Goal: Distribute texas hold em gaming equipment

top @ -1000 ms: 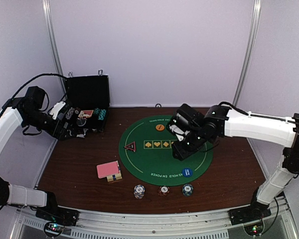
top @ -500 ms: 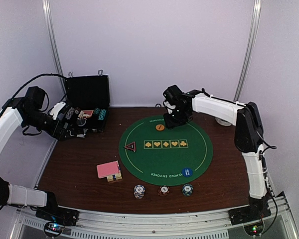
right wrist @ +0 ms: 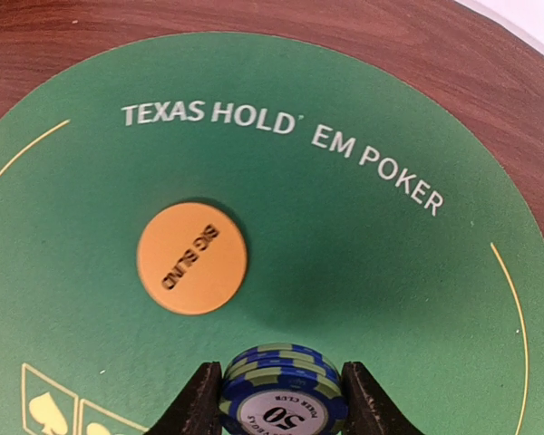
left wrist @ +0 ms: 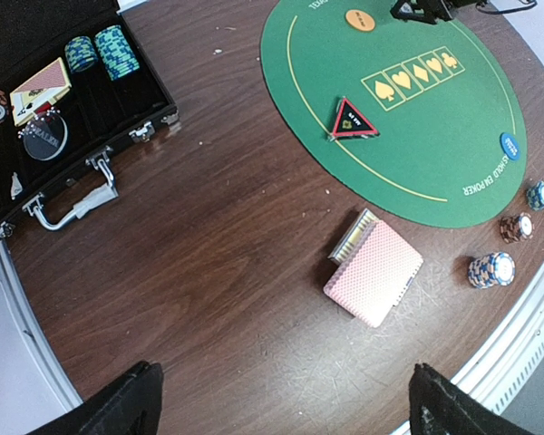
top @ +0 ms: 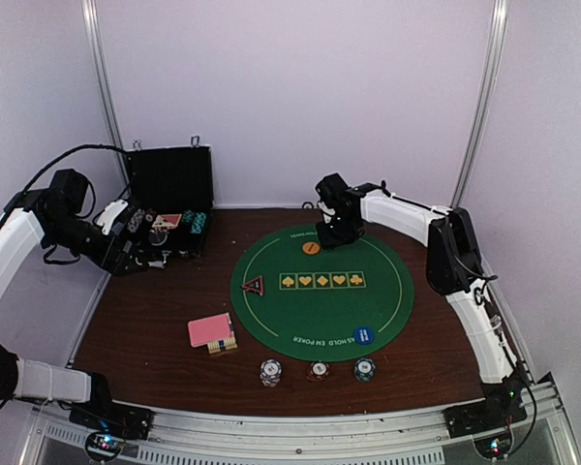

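- The right gripper (right wrist: 272, 401) has its two fingers part-way closed on a blue-and-green chip stack (right wrist: 283, 391), one finger pressed to each side; the top chip reads "50"
- This gripper is low over the far part of the green mat (top: 387, 291), beneath the printed "TEXAS HOLD'EM POKER" arc; I cannot tell whether the stack touches the felt
- The orange marker disc (right wrist: 192, 258) lies flat on the mat just beside the held stack and clear of it
- The left gripper (left wrist: 286, 408) has its fingers spread wide with nothing between them; it hangs over the left side of the counter (top: 136, 339), next to the black case (top: 169, 179)
- The case stands open at the far left corner; teal chips (left wrist: 109, 50) are stacked in one of its compartments
- The triangle marker (top: 254, 285) sits on the left part of the mat, beside the row of yellow suit symbols
- The blue marker disc (top: 363, 335) lies on the near right part of the mat, just inside its rim
- The pink-backed deck (top: 211, 330) rests on the bare wood just off the mat's near left edge, its top cards skewed over the ones below
- Three chip stacks (top: 318, 370) stand in a row on the wood just below the mat's near edge, a little apart from one another
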Motion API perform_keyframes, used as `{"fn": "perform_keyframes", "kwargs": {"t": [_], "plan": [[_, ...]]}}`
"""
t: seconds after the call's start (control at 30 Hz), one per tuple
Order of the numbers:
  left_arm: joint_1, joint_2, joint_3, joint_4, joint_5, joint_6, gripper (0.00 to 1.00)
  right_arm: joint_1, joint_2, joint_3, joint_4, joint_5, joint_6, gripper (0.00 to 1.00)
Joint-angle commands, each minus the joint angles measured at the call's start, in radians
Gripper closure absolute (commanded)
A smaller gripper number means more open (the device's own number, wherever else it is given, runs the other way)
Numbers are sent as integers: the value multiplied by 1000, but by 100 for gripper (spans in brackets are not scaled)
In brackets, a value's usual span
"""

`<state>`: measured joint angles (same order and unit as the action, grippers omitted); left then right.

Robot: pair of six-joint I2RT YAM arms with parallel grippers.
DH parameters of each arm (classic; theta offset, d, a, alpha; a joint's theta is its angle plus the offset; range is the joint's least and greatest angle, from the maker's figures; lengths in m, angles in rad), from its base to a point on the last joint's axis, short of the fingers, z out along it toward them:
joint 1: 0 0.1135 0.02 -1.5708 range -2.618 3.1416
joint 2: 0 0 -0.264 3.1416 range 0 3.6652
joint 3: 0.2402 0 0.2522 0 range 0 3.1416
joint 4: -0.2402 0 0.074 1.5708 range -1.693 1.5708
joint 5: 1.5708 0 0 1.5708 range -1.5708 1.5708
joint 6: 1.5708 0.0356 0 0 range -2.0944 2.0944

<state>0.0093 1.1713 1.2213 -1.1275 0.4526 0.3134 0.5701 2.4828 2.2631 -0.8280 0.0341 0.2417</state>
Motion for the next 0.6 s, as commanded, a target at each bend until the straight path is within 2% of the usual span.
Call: {"fn": "perform_keyframes", "kwargs": {"t": [0.0, 0.2, 0.4, 0.57], "plan": [[-5, -4, 2, 6, 5, 22, 2, -23, 35, 37, 6, 13, 2, 75], [-5, 2, 1, 6, 8, 24, 3, -33, 76, 53, 6, 11, 1, 67], [-5, 2, 0, 6, 10, 27, 3, -36, 106, 80, -13, 19, 1, 31], [-5, 3, 3, 6, 14, 29, 3, -38, 75, 80, -26, 46, -6, 15]]}}
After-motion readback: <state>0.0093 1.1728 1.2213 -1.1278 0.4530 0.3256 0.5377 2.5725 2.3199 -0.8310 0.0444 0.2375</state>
